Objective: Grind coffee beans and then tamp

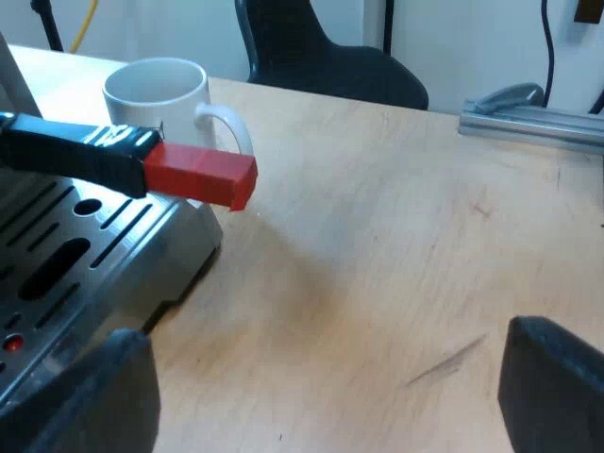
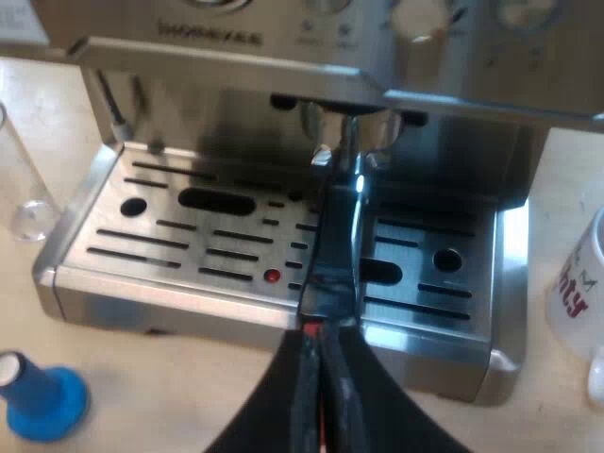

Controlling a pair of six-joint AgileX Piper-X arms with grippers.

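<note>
Jaws of right gripper (image 2: 318, 344) are clear of holder handle (image 2: 334, 241).

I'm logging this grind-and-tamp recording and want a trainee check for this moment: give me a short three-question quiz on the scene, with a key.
1. True or false: the left gripper is open above the table.
2. What stands on the table near the drip tray of the machine? A) a blue tamper B) a spoon C) a milk jug
3. Fill in: the holder's handle, reaching out over the drip tray, ends in ___.
Key: 1 true; 2 A; 3 red.
</note>
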